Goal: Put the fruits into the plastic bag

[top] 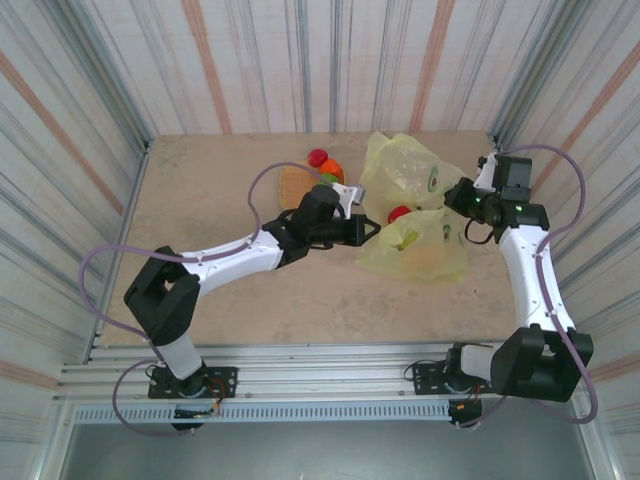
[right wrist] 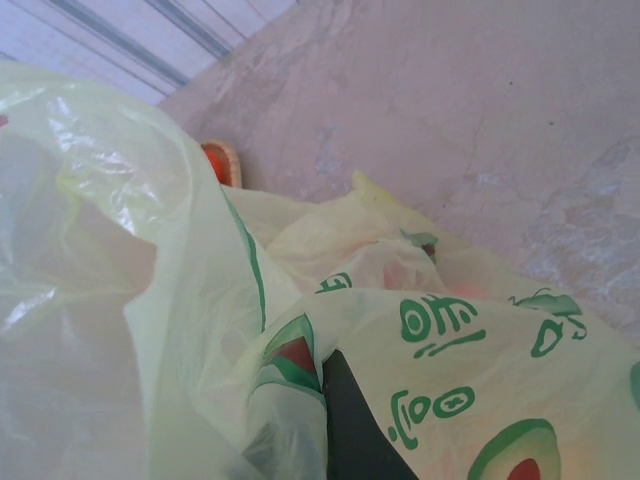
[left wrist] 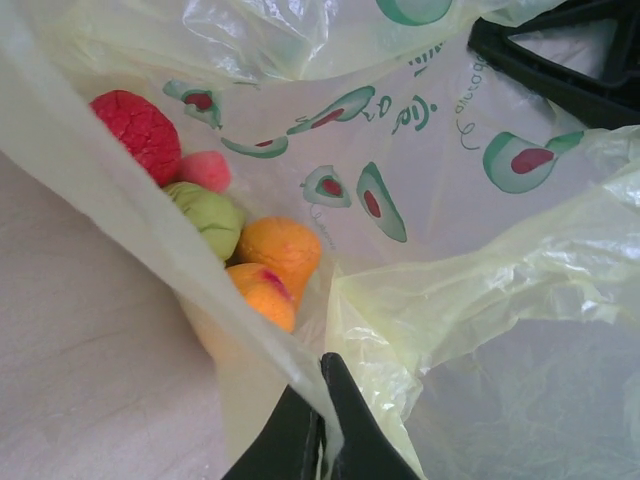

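My left hand (left wrist: 322,395) is pinched on the bag (left wrist: 450,260) rim. The right hand (top: 456,197) is buried in plastic; grip I cannot tell. Fruits (left wrist: 280,245) sit inside. If my pinch slips, the mouth likely collapses, but they should stay inside.

— Any writing to read?
— Only green lettering (right wrist: 432,404) printed on the plastic bag (right wrist: 150,250), beside its avocado pictures (left wrist: 515,160).
— What does it say?
— Cannot tell. From the right wrist it sits upside down on crumpled plastic. From the left wrist it is curly script (left wrist: 408,112), and no word comes clear.
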`<state>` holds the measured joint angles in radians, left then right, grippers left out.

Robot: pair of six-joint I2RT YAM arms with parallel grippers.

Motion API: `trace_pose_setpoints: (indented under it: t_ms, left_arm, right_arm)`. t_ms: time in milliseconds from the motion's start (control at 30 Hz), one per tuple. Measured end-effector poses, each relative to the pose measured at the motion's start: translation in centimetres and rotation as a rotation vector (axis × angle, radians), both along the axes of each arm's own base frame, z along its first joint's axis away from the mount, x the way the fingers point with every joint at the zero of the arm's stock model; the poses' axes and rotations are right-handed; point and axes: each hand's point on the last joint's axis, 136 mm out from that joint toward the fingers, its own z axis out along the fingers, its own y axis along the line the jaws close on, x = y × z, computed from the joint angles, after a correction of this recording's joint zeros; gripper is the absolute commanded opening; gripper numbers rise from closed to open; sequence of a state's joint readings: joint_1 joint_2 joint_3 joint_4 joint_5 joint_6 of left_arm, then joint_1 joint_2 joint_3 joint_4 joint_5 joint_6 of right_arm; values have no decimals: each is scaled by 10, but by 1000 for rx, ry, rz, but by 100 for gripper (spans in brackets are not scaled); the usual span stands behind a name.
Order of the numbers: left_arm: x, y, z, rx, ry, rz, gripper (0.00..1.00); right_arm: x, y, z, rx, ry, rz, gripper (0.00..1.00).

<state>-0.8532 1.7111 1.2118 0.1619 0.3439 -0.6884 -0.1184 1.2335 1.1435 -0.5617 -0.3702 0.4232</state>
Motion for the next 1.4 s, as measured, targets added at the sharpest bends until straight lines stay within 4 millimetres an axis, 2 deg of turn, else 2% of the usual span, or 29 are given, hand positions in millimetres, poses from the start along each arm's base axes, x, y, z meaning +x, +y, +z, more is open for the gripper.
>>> trace_pose_setpoints:
  t_ms: [100, 200, 333, 500, 633, 733, 800, 867, 933, 1000, 1100, 1267, 1400]
  left_arm:
    - [-1, -1, 0, 0, -3, -9, 12]
    - [0, 0, 3, -2, -5, -15, 22]
    - [9, 7, 2, 7, -12, -10, 50]
    - [22, 29, -4, 68, -36, 13, 72]
    - [25, 52, 15, 88, -107, 30, 82]
    - [28, 72, 38, 74, -174, 65, 83]
    - [36, 90, 51, 69, -206, 117, 83]
    - [52, 107, 54, 80, -217, 184, 83]
    - [70, 125, 46, 119, -204, 253, 84]
    - [93, 140, 28, 186, -171, 319, 85]
    - [126, 149, -1, 289, -128, 377, 86]
    - [164, 145, -51, 447, -91, 383, 95]
    - [187, 136, -79, 513, -73, 359, 98]
  right_arm:
    - [0, -3, 0, -20, -2, -4, 1]
    - [0, -4, -1, -28, 1, -10, 1]
    - [1, -5, -4, -33, 11, -13, 1]
    - [2, -6, -5, -34, 15, -13, 1]
    - [3, -9, -8, -35, 21, -17, 1]
    - [3, -10, -9, -33, 24, -17, 1]
    - [3, -10, -10, -34, 25, -12, 1]
    - [4, -9, -11, -32, 27, -5, 1]
    - [4, -8, -12, -28, 30, 1, 1]
    - [5, -6, -13, -22, 33, 6, 1]
    - [5, -5, -14, -17, 36, 11, 1]
    - [5, -4, -14, -12, 35, 16, 1]
    - [5, -4, -13, -6, 34, 18, 1]
